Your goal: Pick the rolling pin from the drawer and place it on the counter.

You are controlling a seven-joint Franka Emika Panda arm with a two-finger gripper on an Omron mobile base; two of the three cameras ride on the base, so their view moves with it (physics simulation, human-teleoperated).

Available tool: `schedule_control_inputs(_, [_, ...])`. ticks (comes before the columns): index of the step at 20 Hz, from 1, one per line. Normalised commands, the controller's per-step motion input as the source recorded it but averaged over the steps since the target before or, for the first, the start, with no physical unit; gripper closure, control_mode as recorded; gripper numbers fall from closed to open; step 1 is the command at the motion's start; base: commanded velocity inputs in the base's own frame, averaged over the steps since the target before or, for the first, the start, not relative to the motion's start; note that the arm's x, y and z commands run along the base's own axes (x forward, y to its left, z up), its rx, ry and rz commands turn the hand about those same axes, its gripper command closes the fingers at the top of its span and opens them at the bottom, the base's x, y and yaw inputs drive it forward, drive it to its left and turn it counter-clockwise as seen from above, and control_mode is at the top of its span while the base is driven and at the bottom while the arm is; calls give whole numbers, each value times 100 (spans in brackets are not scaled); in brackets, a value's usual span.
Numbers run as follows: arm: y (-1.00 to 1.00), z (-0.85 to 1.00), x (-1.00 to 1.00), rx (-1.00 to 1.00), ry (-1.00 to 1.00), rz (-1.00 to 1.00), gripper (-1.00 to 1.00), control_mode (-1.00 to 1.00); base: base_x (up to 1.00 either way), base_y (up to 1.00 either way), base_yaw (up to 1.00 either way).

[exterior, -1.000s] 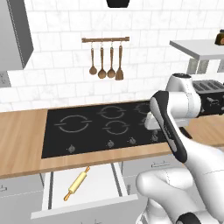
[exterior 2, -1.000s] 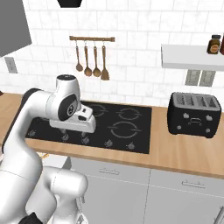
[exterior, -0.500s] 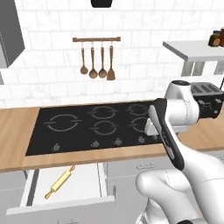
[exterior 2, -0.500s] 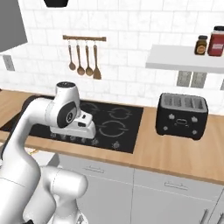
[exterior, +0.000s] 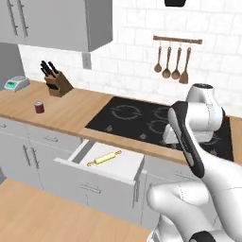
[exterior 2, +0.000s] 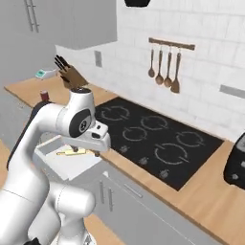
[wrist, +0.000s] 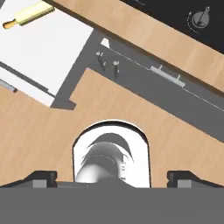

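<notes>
The rolling pin [exterior: 104, 158], pale yellow with orange-brown knobs, lies at an angle inside the open drawer [exterior: 125, 170], whose white box sticks out below the counter [exterior: 71, 111]. In the right base view the rolling pin [exterior 2: 72, 152] shows just below my gripper [exterior 2: 86, 151], which hangs over the counter's front edge above the drawer [exterior 2: 72, 162]. The hand view looks down on the rolling pin [wrist: 28, 14] at the top left, in the drawer [wrist: 52, 48]. My gripper [wrist: 113, 178] is open and empty, its fingertips [wrist: 41, 177] wide apart.
A black cooktop [exterior: 156, 120] is set into the counter behind the hand. To the left stand a knife block [exterior: 56, 84], a dark red can [exterior: 39, 108] and a small scale [exterior: 14, 83]. Wooden spoons [exterior: 172, 64] hang on the wall. A black toaster [exterior 2: 237, 162] stands far right.
The whole picture has shifted: the base moved, so drawer and cooktop now sit further right and the knife block and wall cabinet have come into view. The arm's pose looks unchanged.
</notes>
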Motion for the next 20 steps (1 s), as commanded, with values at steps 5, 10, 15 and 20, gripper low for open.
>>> schedule_control_inputs(5, [0, 0, 0, 0, 0, 0, -100, 100, -5, -10, 93])
schedule_control_inputs(10, [0, 0, 0, 0, 0, 0, -100, 100, -32, -69, 53])
schedule_control_inputs(15, [0, 0, 0, 0, 0, 0, -100, 100, -25, -52, 52])
schedule_control_inputs(20, [0, 0, 0, 0, 0, 0, -100, 100, 10, -24, 49])
